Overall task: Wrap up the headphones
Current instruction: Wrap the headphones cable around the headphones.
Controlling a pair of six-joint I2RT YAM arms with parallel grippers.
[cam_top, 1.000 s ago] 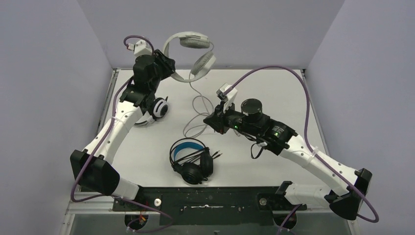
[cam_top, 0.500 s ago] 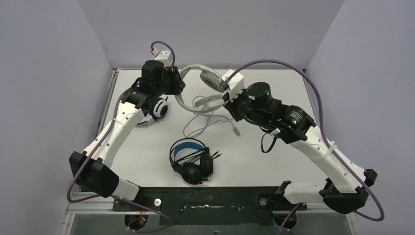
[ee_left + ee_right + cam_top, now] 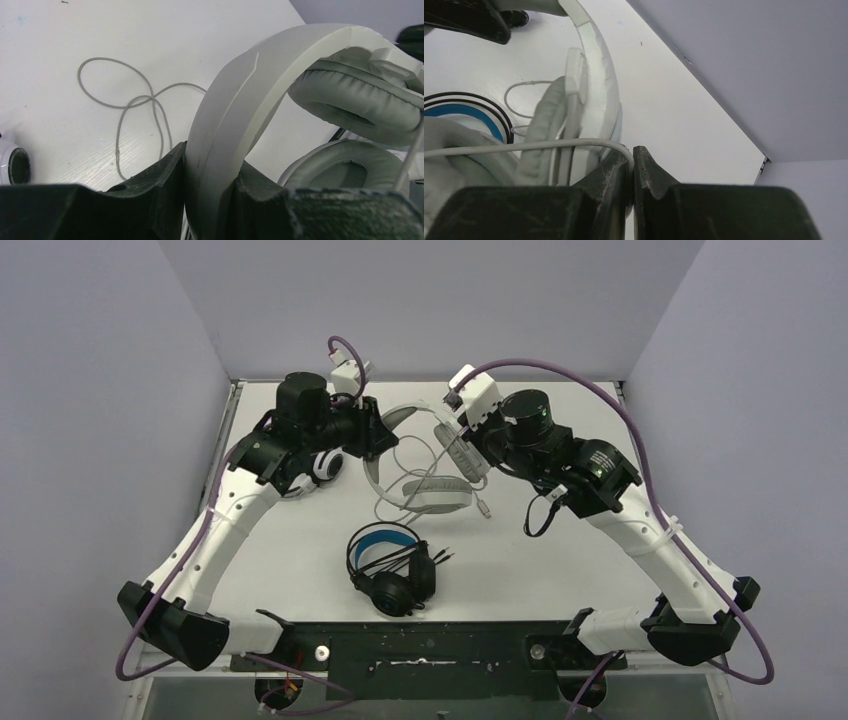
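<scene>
Jaws clamped on both sides: left gripper (image 3: pixel 207 196) on the headband (image 3: pixel 250 85) of the white headset (image 3: pixel 440 502), right gripper (image 3: pixel 632 170) pinched tight on its pale cable (image 3: pixel 524 146), near the middle of the surface's (image 3: pixel 580 540) far edge. Hold the band steady; lead the cable round under light tension, clear of snags.

Between my left gripper's pads (image 3: pixel 160 175), which look like coarse, grainy black rubber, the grey headset's (image 3: pixel 235 115) band is smooth matt plastic. Just beyond those jaws its ear cushions (image 3: pixel 350 100) look like soft, faintly creased leatherette with a dull sheen. At the tips of my right gripper's pads (image 3: pixel 654 172), black and scuffed, the pale cable (image 3: pixel 549 144) looks smooth and rubbery, and under both sets of jaws the table (image 3: pixel 60 125) is matt white with a fine wood-like grain.
</scene>
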